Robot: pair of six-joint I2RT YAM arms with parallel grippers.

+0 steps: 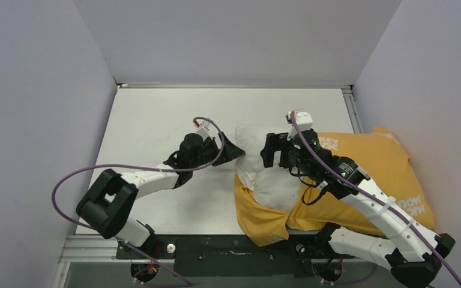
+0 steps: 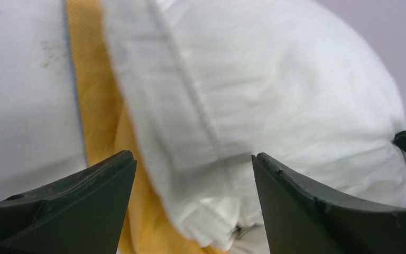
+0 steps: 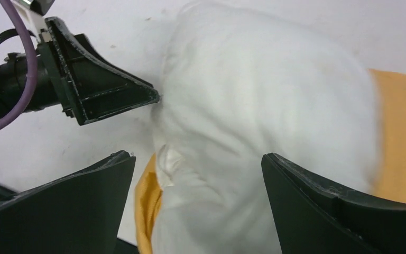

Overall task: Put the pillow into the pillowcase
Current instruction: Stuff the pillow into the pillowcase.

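The off-white pillow [image 1: 258, 174] lies at the table's middle right. Its right part is inside the orange-yellow pillowcase [image 1: 366, 174], and its left end sticks out of the case's mouth. A loose orange flap [image 1: 263, 219] hangs under the pillow at the front. My left gripper [image 1: 239, 150] is open, its tips against the pillow's left end. In the left wrist view [image 2: 193, 156] the pillow [image 2: 254, 90] and an orange strip [image 2: 98, 106] fill the gap between the fingers. My right gripper [image 1: 269, 150] is open over the pillow [image 3: 264, 106], empty [image 3: 198, 156].
The white table [image 1: 156, 120] is boxed in by grey walls at the left, back and right. The pillowcase's right corner reaches the right wall. A black rail [image 1: 228, 252] runs along the front edge. My left gripper shows in the right wrist view [image 3: 105, 90].
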